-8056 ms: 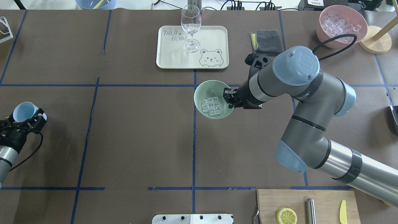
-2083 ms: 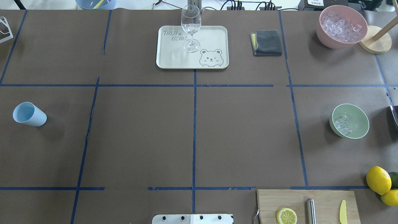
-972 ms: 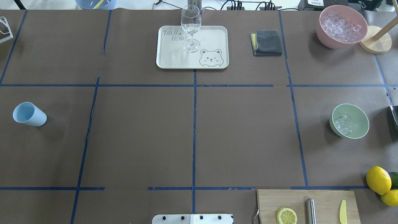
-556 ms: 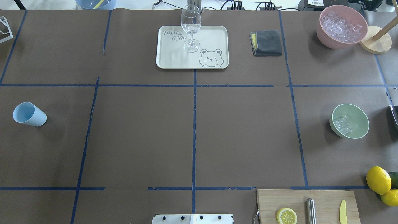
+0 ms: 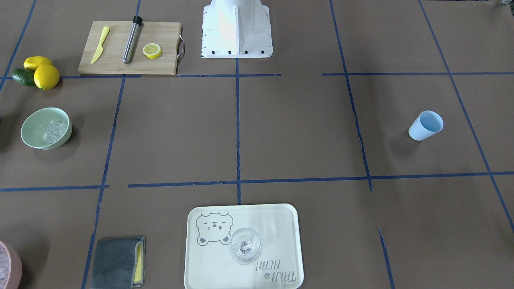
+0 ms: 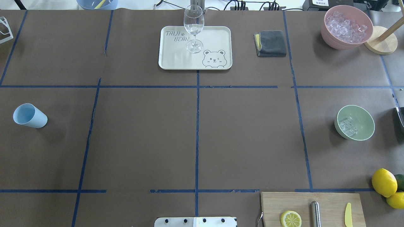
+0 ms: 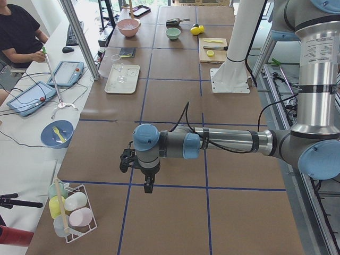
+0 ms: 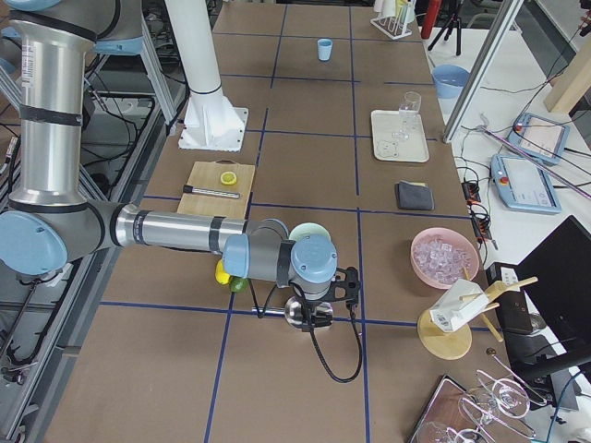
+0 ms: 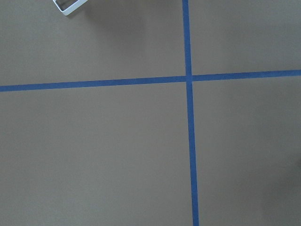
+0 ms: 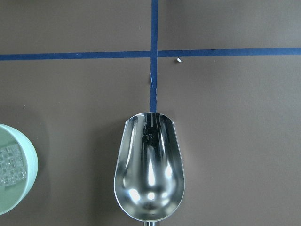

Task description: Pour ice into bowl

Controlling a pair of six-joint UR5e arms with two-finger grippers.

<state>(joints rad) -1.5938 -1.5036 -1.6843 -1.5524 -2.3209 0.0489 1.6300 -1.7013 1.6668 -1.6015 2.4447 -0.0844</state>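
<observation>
The pale mint-green bowl (image 6: 363, 121) stands on the table's right side, also in the front-facing view (image 5: 34, 130) and at the right wrist view's left edge (image 10: 19, 188). The ice (image 6: 347, 127), a few clear cubes, lies inside it (image 5: 55, 129) (image 10: 10, 165). The light blue cup (image 6: 30, 115) stands at the far left, apart from everything. My left gripper (image 7: 149, 187) hangs over bare table, seen only from the side. My right gripper (image 8: 312, 318) hovers over a metal scoop (image 10: 148, 169) beside the bowl. I cannot tell whether either gripper is open or shut.
A pink bowl of ice (image 6: 346, 26) stands at the back right. A wine glass (image 6: 193, 28) stands on a bear tray (image 6: 217, 37). A grey cloth (image 6: 270, 43), lemons (image 6: 383, 182) and a cutting board (image 6: 331, 201) with a lemon half are also there.
Since 8 s ago the bowl went from the table's middle to the right side and both arms left the overhead view. Nothing has moved in the last two seconds.
</observation>
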